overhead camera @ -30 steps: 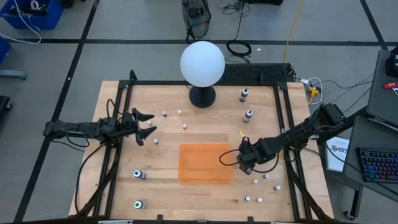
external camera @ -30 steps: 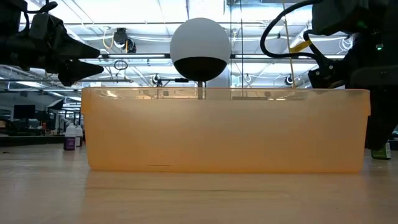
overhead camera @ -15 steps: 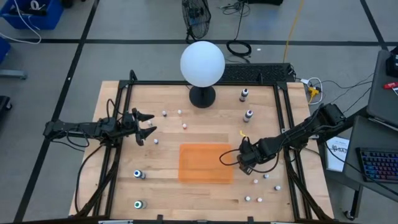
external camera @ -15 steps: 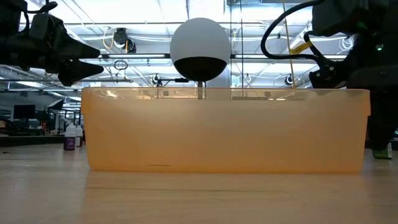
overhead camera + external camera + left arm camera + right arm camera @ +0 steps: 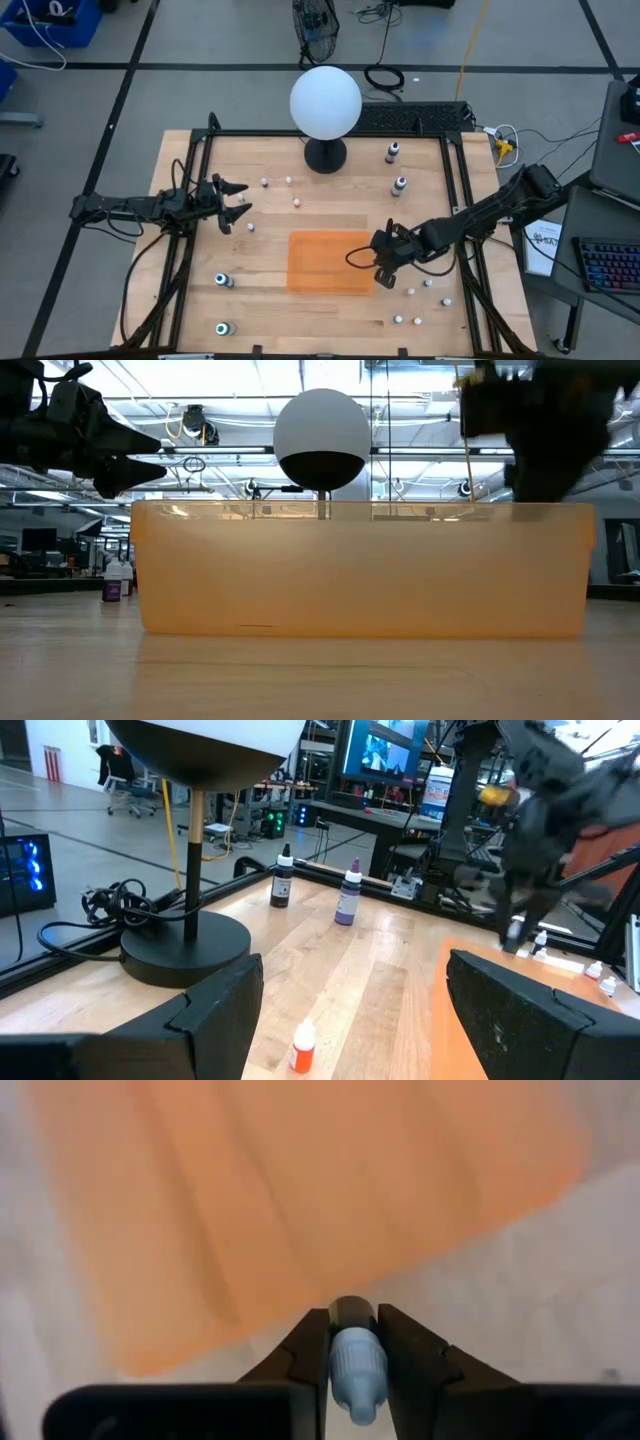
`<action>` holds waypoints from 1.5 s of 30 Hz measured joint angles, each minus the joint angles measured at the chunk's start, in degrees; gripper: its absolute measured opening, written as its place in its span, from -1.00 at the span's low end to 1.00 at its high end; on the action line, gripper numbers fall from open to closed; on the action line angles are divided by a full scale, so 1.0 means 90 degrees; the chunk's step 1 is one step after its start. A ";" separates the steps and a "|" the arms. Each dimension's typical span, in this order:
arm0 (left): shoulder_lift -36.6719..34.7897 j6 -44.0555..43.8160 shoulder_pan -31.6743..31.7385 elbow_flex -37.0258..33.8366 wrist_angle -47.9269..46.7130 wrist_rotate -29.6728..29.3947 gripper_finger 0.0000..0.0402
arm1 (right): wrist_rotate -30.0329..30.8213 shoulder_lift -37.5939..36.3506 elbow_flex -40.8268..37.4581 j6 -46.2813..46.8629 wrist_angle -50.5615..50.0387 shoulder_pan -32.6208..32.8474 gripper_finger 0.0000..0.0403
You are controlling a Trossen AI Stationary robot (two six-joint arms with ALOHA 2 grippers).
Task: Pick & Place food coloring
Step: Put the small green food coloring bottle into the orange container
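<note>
Orange and translucent, the bin (image 5: 330, 262) sits mid-table, and the high view shows the right gripper (image 5: 384, 272) at its right edge. Only the right wrist view reveals that claw clenched on a pale-capped food coloring bottle (image 5: 356, 1362). Smallest, loose bottles (image 5: 295, 203) dot the wood near the left gripper (image 5: 233, 203), its fingers spread.

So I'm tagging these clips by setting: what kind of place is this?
Probably a robotics lab or workshop: a framed wooden table on a taped concrete floor, monitors and cabling behind it, and a keyboard on a side desk.
</note>
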 joint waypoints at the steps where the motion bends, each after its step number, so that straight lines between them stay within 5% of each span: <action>1: -0.0002 0.0000 0.0000 0.0000 0.0003 0.0000 0.54 | 0.0187 -0.0055 0.0210 -0.0062 -0.0242 0.0039 -0.73; 9: -0.0002 -0.0001 0.0000 0.0000 0.0011 -0.0001 0.54 | 0.1079 0.0321 0.2789 -0.1436 -0.1678 -0.0081 -0.73; 19: -0.0002 -0.0002 0.0001 0.0001 -0.0008 0.0000 0.54 | 0.1031 0.2792 0.6659 -0.3266 -0.4318 -0.0845 -0.73; 24: -0.0002 -0.0002 -0.0001 0.0002 -0.0004 0.0000 0.54 | 0.0042 0.3626 0.6420 -0.3735 -0.4374 -0.1192 -0.73; 32: 0.0000 -0.0001 0.0000 0.0000 -0.0002 0.0000 0.54 | -0.1078 0.4012 0.4430 -0.4028 -0.2756 -0.1419 -0.73; 36: 0.0000 -0.0002 0.0002 0.0002 0.0002 0.0000 0.54 | -0.1130 0.3969 0.3670 -0.3938 -0.2084 -0.1464 -0.73; 45: 0.0000 0.0000 0.0002 0.0000 0.0001 -0.0002 0.54 | -0.1069 0.3923 0.3378 -0.3931 -0.1778 -0.1491 -0.73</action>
